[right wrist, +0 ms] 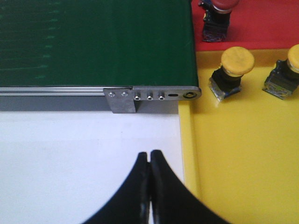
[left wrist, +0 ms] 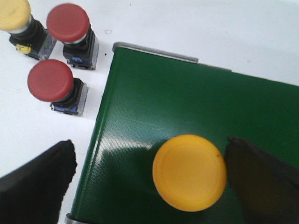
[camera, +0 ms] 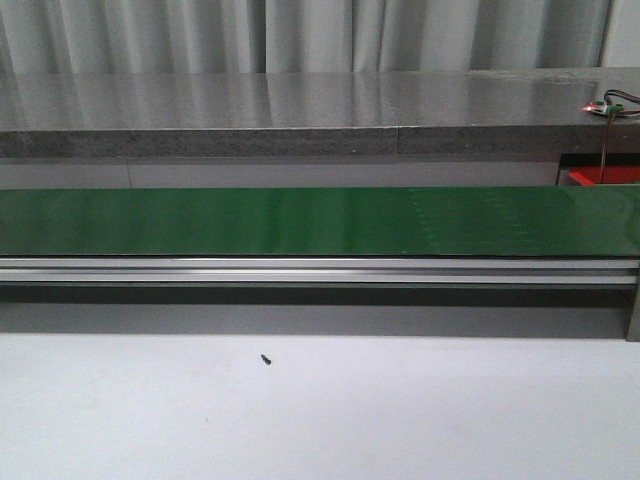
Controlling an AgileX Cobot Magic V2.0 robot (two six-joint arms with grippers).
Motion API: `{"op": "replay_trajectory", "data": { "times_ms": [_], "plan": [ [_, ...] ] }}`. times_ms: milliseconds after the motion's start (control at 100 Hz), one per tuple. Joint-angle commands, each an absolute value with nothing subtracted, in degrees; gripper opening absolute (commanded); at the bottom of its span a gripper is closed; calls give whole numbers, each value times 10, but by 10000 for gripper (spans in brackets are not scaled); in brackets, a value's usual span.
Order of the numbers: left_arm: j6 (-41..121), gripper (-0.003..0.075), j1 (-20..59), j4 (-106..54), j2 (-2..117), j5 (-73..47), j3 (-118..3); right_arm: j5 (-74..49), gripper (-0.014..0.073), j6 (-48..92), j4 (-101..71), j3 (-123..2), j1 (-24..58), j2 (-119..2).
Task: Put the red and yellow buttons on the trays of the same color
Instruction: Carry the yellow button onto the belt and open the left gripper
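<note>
1. Front view: I see the green belt (camera: pixel 320 222) and the white counter (camera: pixel 320 420); no arm or button shows.
2. Left wrist view: my left fingers (left wrist: pixel 35 184) are spread, released, straddling a yellow button (left wrist: pixel 189 172) on the belt. Two red buttons (left wrist: pixel 50 80) wait beside it. Closing off-centre could tip it.
3. Right wrist view: my right fingers (right wrist: pixel 149 186) are clenched, empty, by the yellow tray (right wrist: pixel 243 158), which holds yellow buttons (right wrist: pixel 237 60) unseen elsewhere.
</note>
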State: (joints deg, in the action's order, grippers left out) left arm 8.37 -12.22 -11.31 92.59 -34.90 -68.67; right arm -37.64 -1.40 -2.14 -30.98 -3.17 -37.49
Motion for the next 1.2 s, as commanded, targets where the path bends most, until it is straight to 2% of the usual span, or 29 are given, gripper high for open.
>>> {"op": "replay_trajectory", "data": {
  "times_ms": [0, 270, 650, 990, 1190],
  "plan": [
    [85, 640, -119, -131, 874, -318, -706, -340, -66, -11, -20, -325, -31, -374],
    [85, 639, -120, -132, 810, -317, -706, -340, -66, -11, -20, -325, -31, -374],
    [80, 639, -176, -131, 814, -305, -704, -340, -66, -11, -20, -325, -31, -374],
    [68, 639, -206, -111, 886, -289, -714, -340, -66, -11, -20, -325, -31, -374],
    [58, 639, -217, -108, 950, -320, -761, -340, -66, -11, -20, -325, -31, -374]
  ]
}}
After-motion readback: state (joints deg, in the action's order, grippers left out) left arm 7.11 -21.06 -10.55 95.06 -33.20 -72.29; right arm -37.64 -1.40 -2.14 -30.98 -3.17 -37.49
